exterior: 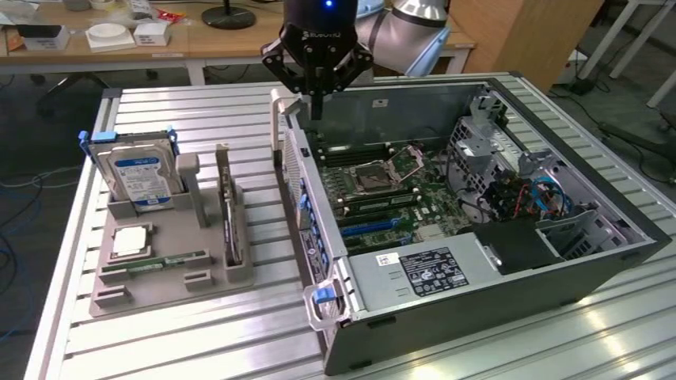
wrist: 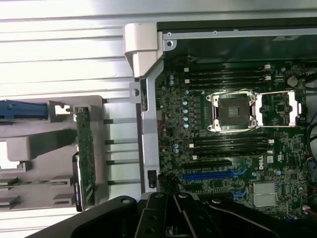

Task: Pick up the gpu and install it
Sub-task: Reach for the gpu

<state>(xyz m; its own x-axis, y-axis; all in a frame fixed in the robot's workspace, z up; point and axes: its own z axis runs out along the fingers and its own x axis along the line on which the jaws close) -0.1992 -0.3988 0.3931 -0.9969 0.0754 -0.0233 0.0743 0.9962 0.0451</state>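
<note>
Currently, no step is complete: the graphics card stands on edge in the grey holder on the desk, while the tool, pressed together and empty, hangs over the open computer case.

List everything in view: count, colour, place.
table: 1, silver slats, under everything
computer case: 1, dark grey, open, exterior view's right
motherboard: 1, green, inside the case
holder: 1, grey, exterior view's left of the case
hard drive: 1, silver with blue label, upright in the holder
gpu: 1, dark, on edge in the holder, case side
memory stick: 1, green, flat in the holder
processor chip: 1, silver, flat in the holder
gripper: 1, black, shut, empty, above the case wall facing the holder
</note>
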